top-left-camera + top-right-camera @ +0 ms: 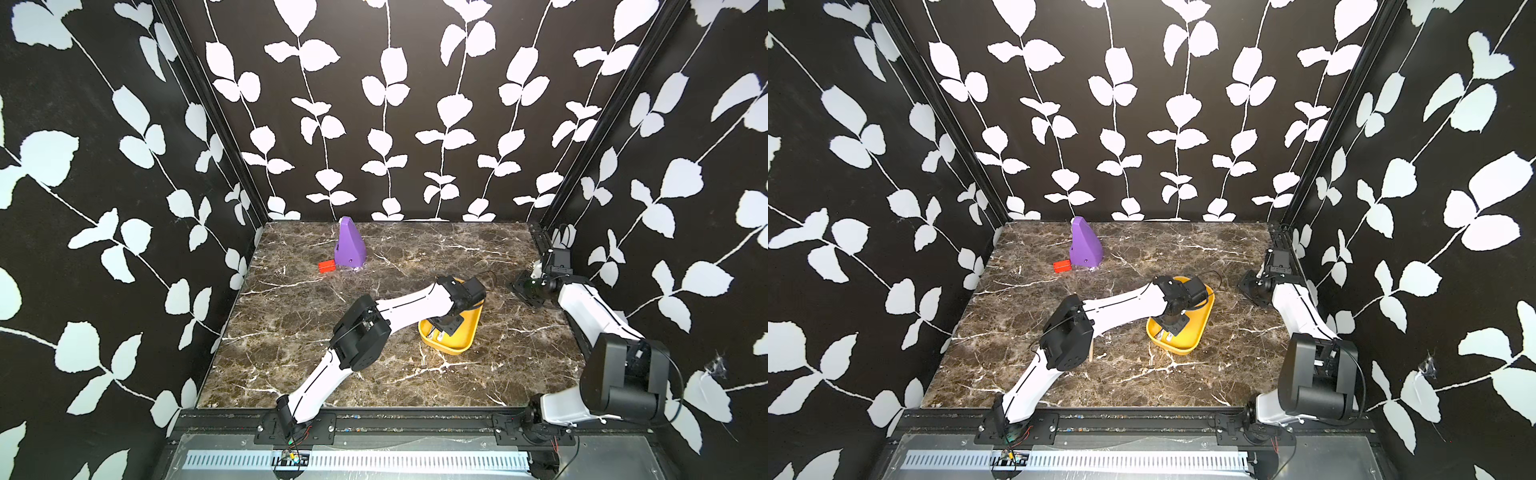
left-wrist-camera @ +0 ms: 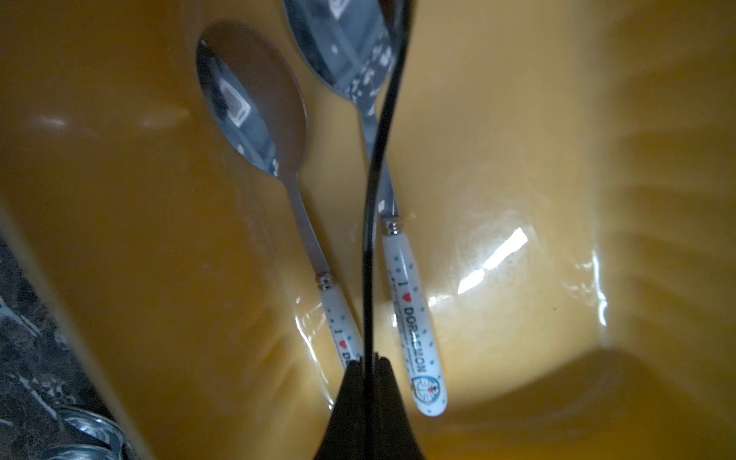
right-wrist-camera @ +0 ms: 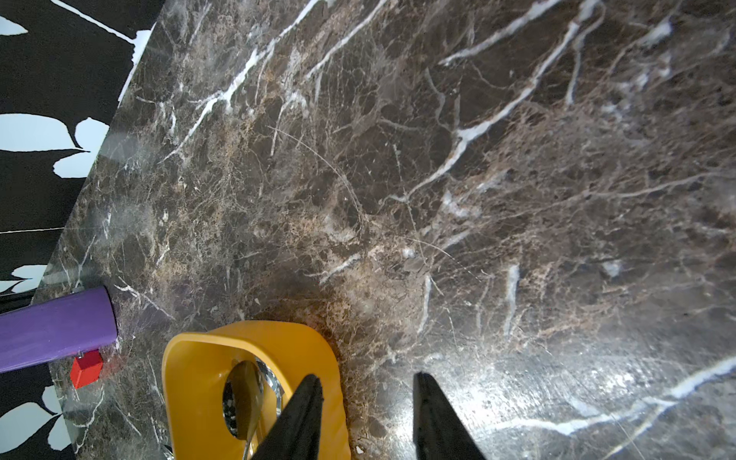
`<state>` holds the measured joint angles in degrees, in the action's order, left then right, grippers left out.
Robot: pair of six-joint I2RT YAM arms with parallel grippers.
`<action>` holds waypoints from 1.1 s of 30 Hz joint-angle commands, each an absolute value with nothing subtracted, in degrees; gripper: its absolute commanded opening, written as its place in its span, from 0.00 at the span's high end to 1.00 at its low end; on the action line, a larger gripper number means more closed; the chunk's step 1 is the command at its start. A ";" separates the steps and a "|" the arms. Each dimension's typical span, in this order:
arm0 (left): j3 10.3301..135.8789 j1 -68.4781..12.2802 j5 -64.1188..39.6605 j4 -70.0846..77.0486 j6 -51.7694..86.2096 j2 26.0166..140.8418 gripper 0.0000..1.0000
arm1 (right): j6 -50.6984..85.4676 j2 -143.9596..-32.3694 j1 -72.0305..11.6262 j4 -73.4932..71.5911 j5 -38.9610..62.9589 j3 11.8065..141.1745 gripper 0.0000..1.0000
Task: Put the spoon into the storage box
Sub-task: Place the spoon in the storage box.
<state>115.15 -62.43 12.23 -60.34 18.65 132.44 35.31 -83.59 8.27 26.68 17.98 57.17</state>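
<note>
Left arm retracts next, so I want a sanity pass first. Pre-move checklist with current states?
1. White-handled steel spoons lying inside yellow plastic storage box: ok.
2. Left claw shut, gripping neither spoon: ok.
3. Thin black strand at its tips, caught or free: cannot tell.
4. Right claw open, apart from the box: ok.
5. Wooden stick on the table under the left arm, whether a spoon: cannot tell.

Marble table (image 1: 291,316): yellow storage box (image 1: 465,338).
</note>
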 commanded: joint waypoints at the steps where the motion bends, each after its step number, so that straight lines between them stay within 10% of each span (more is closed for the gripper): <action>1: 116.36 -63.22 14.65 -62.47 19.26 132.01 1.00 | 34.78 -84.24 8.54 26.56 18.44 55.45 0.60; 16: 121.64 -64.58 15.19 -66.29 18.85 137.70 1.00 | 34.84 -84.25 8.61 26.62 18.71 55.11 0.59; 33: 121.53 -65.29 11.37 -66.08 18.55 135.63 0.74 | 34.99 -85.39 8.60 26.57 18.91 55.23 0.59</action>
<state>120.09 -64.84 13.43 -64.55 18.41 138.12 35.33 -85.08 8.32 26.65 18.85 56.58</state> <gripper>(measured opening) 0.253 0.411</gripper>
